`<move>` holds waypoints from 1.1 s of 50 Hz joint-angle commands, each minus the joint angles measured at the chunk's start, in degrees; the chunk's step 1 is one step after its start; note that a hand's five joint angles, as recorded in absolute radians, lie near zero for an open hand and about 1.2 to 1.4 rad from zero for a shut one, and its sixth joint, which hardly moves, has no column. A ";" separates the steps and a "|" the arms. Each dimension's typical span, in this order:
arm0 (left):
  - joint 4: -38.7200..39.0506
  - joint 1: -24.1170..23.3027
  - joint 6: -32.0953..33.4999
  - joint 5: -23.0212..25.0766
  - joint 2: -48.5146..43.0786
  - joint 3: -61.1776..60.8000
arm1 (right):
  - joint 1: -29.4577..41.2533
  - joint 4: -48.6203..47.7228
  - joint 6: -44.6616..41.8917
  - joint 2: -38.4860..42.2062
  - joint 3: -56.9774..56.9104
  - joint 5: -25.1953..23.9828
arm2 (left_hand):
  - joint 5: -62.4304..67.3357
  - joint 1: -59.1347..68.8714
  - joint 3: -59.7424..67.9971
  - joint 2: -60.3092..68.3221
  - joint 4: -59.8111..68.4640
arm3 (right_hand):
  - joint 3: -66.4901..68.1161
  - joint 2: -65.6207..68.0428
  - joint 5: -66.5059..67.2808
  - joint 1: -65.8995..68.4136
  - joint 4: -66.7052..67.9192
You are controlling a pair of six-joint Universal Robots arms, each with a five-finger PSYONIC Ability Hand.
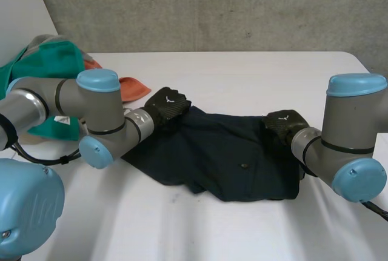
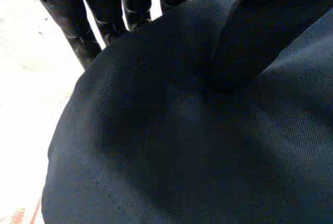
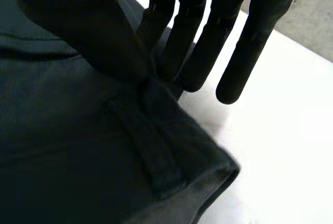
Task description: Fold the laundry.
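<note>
Left hand [image 1: 167,106] and right hand [image 1: 284,125] each pinch an end of the garment [image 1: 224,158] between thumb and fingers, so a shallow pinch may slip mid-fold.

left hand [image 2: 263,37] | fingers [image 2: 73,24] behind navy cloth [image 2: 156,156] edge | thumb on top

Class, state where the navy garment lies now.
In the head view, the navy garment lies mid-table between the left hand and right hand, right of the orange cloth.
</note>
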 commanded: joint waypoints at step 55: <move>5.83 -6.67 -6.29 -9.31 55.82 -48.19 | 5.21 3.76 -7.76 10.26 -24.73 -11.31 | 15.67 13.61 11.95 11.55 11.52 | 12.32 12.63 11.99 16.38 11.83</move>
